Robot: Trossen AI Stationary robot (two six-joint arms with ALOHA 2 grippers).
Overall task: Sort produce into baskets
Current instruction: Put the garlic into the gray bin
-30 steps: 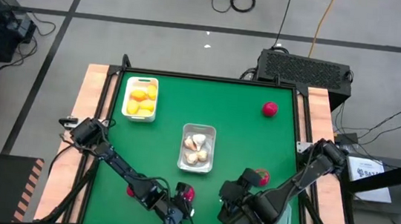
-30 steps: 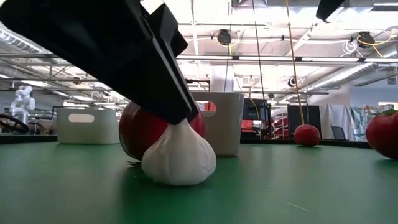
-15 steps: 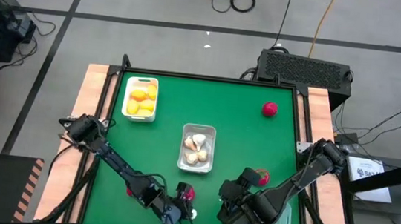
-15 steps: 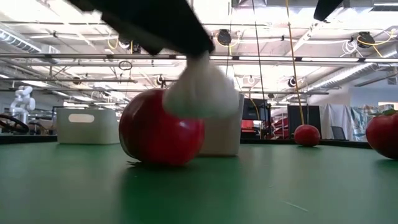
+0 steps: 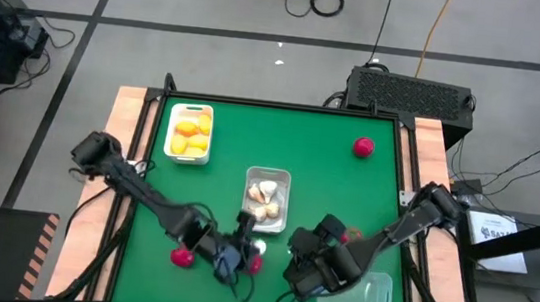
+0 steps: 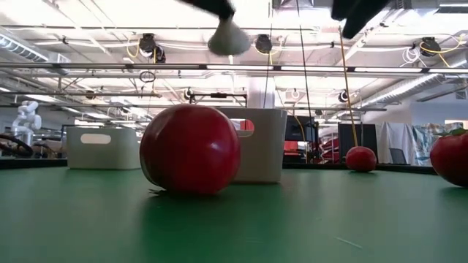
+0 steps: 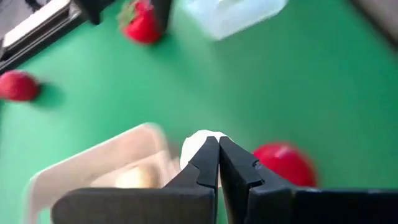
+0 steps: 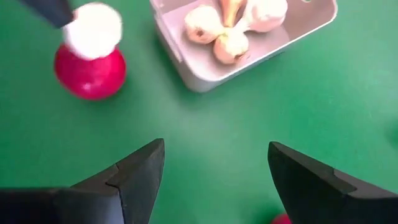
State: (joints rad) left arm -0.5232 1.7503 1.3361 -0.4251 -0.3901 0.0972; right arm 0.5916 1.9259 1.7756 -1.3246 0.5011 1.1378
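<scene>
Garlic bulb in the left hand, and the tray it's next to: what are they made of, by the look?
Garlic bulb: probably matte moulded plastic or foam; even off-white, no shine, shape unchanged in the shut left hand.
Tray: probably thin semi-matte plastic; uniform pale walls, rounded corners, soft sheen. It holds more bulbs.

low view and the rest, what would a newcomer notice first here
A big red round fruit fills the low view on the green table, with a white garlic bulb hanging above it, pinched by the left gripper. From above, that gripper sits near the front edge beside the center tray of garlic. The right gripper waits open nearby, next to a clear tray.
</scene>
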